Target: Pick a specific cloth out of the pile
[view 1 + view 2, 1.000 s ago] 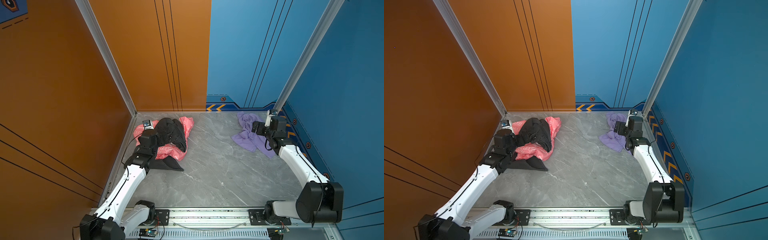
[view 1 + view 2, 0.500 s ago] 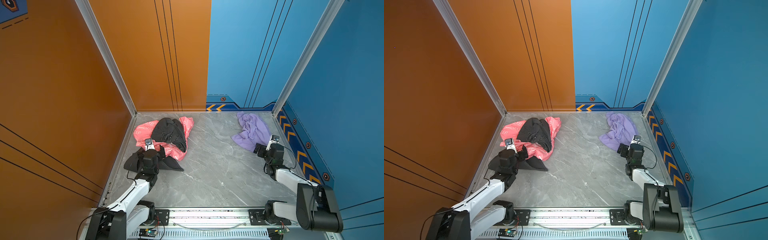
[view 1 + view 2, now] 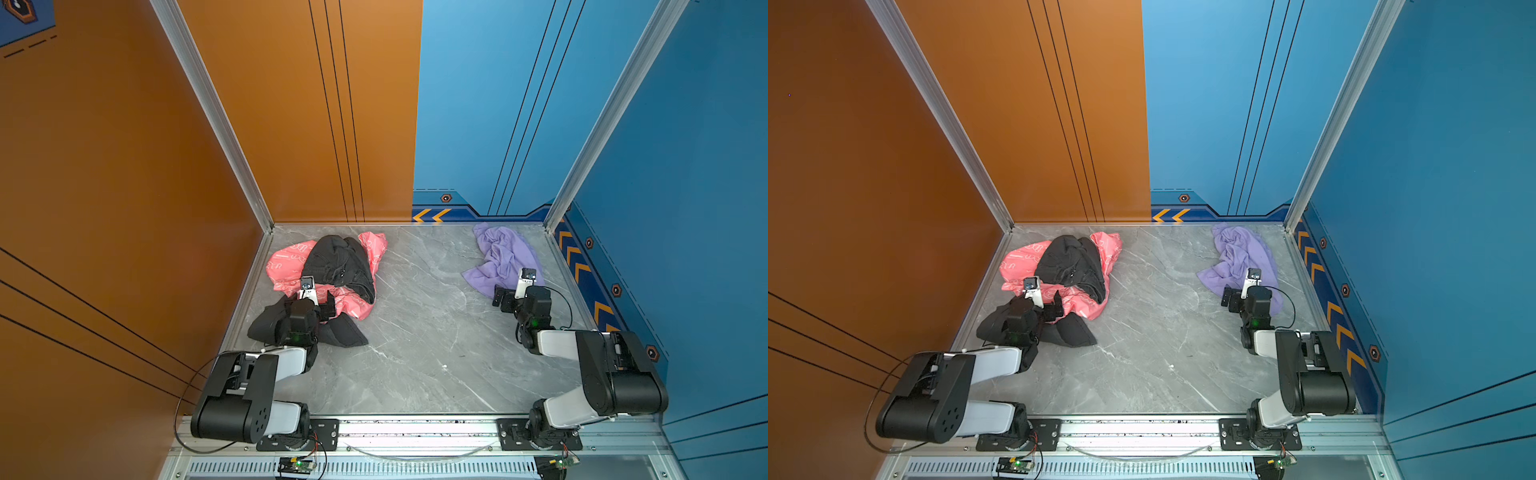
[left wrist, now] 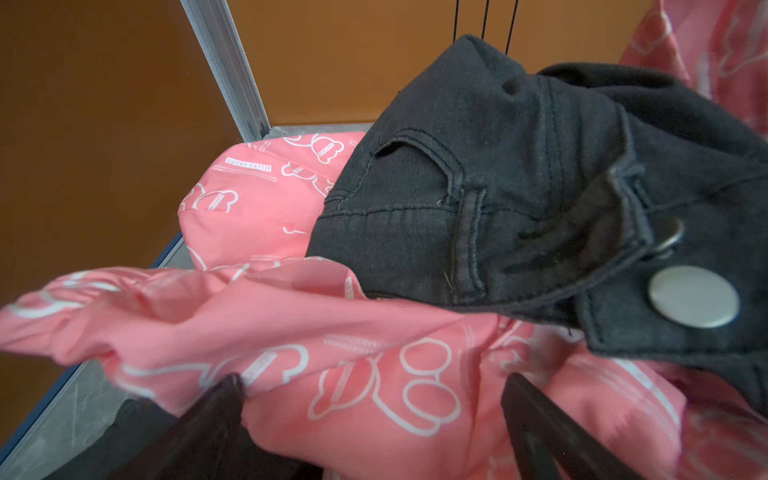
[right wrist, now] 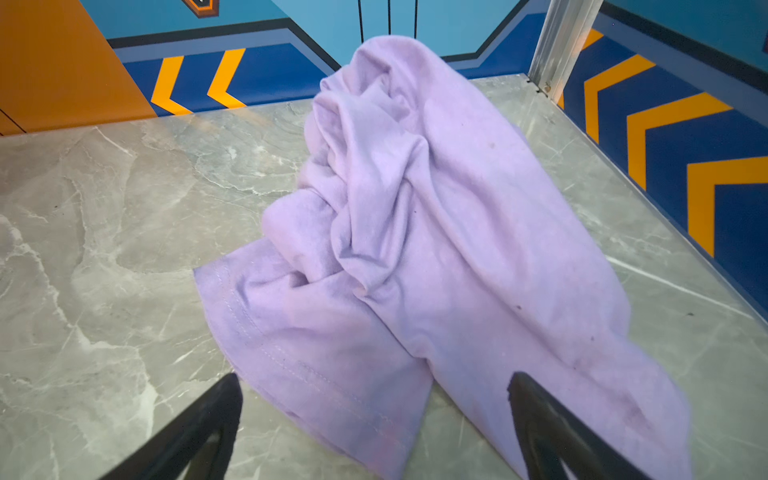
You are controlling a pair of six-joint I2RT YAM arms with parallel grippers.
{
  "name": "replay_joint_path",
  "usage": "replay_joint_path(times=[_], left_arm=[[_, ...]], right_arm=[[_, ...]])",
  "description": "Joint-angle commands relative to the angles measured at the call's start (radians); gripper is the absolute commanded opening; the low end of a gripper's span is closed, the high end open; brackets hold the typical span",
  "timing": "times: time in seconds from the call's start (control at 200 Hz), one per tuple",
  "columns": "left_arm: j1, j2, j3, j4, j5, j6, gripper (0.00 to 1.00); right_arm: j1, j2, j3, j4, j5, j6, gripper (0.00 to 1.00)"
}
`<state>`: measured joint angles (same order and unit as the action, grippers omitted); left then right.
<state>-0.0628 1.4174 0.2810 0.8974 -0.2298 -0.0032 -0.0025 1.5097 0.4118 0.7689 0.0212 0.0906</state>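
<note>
The cloth (image 3: 505, 255) (image 3: 1241, 253) is a crumpled lavender garment lying alone at the back right of the table. It fills the right wrist view (image 5: 415, 208), with a stitched hem nearest the jaws. My right gripper (image 3: 503, 297) (image 5: 375, 375) is open just short of its near edge and holds nothing. The pile (image 3: 332, 266) (image 3: 1067, 262) lies at the back left: coral-pink printed fabric (image 4: 291, 332) under a black denim garment (image 4: 498, 187). My left gripper (image 3: 322, 305) (image 4: 374, 377) is open over the pink fabric's near part.
A second black garment (image 3: 345, 332) spreads from the pile's near-left side, under my left wrist. The grey marble table (image 3: 415, 332) is boxed in by orange and blue walls with aluminium corner posts (image 3: 552, 216). The arm bases sit on a rail (image 3: 415, 428) at the near edge.
Both arms have drawn back towards the near rail and folded low. The right gripper has come off the cloth's far side to its near edge. The clothes have not moved.
</note>
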Motion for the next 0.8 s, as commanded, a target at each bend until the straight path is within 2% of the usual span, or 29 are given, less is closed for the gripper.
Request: replay_joint_path(times=[0.0,0.055,0.115,0.295,0.52,0.796], left_arm=[[0.023,0.107,0.014,0.140,0.107,0.023,0.98],[0.026,0.159,0.028,0.187,0.119,0.031,0.98],[0.029,0.139,0.048,0.112,0.100,0.021,0.98],[0.054,0.147,0.076,0.067,0.061,-0.027,0.98],[0.042,0.145,0.077,0.066,0.044,-0.016,0.98],[0.016,0.149,0.087,0.057,0.074,0.031,0.98]], right_arm=[[-0.001,0.051,-0.064,0.217,-0.042,-0.034,1.00],[-0.005,0.023,-0.062,0.158,-0.060,-0.046,1.00],[-0.001,0.044,-0.053,0.180,-0.065,-0.046,1.00],[-0.002,0.037,-0.047,0.155,-0.060,-0.046,1.00],[-0.002,0.038,-0.048,0.163,-0.059,-0.045,1.00],[-0.002,0.039,-0.049,0.162,-0.059,-0.044,1.00]])
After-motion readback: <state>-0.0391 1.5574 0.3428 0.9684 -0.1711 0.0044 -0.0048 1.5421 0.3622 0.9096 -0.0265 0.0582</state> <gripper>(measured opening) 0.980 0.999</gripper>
